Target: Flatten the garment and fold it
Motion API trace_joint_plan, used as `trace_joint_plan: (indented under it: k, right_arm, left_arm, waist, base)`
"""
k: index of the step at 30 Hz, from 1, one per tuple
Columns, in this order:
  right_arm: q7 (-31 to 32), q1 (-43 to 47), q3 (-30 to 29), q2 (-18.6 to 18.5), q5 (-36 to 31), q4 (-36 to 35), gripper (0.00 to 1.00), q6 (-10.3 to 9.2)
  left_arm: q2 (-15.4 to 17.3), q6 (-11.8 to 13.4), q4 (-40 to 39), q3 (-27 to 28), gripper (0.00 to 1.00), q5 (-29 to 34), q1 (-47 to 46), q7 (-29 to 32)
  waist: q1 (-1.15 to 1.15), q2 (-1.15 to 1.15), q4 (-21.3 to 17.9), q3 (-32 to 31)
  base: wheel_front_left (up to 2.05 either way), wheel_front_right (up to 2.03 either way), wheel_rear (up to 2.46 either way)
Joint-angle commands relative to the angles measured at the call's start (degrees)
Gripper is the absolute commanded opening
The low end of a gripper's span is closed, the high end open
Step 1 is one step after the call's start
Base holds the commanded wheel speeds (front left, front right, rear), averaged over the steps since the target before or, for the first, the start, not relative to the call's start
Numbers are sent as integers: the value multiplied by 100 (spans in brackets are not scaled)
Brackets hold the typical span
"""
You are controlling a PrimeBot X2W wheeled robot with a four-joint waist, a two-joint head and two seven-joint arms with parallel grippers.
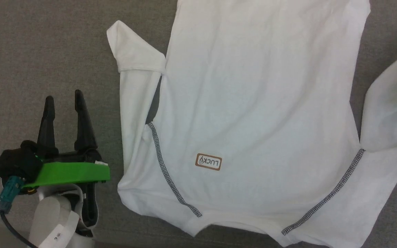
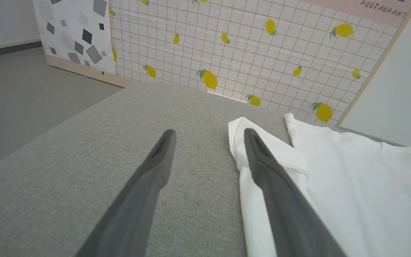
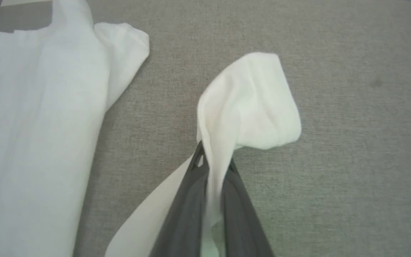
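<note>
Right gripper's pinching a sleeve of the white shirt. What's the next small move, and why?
Probably draw the right gripper outward, away from the body of the garment, then lower it. Its jaws are shut on the sleeve, whose end is bunched and folded over above the grey cushion, while the body lies fairly flat.

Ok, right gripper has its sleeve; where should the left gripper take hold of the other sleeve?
Grip the left sleeve at its far cuff end, which lies folded over beside the body of the garment. Bring the open left gripper in from the robot's left, over bare grey cushion: that outer edge lies free, while the inner edge lies against the body.
</note>
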Motion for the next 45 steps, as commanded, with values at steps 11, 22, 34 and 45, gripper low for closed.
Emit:
trace_joint_plan:
  k: [11,22,34,45]
  right_arm:
    - [-609,1707,-314,-141,1194,-2100,0,-9]
    - [438,2450,1895,178,2419,-3782,0,-9]
    - [167,1936,4347,778,2515,-2313,0,-9]
    - [-404,1562,5160,1066,2290,-454,100,-9]
  left_arm:
    - [-79,18,-33,305,100,75,641,-27]
    - [-86,101,-184,388,100,44,1161,-27]
    - [-87,158,-173,228,100,-92,1075,-27]
    - [-87,166,-89,142,100,-170,964,-27]
  waist:
    - [-1,0,-415,-1579]
    - [-1,0,-283,-1959]
    - [-1,0,58,-1698]
    - [-1,0,255,-1519]
  base:
    - [0,0,0]
    - [0,0,0]
    - [0,0,0]
    - [0,0,0]
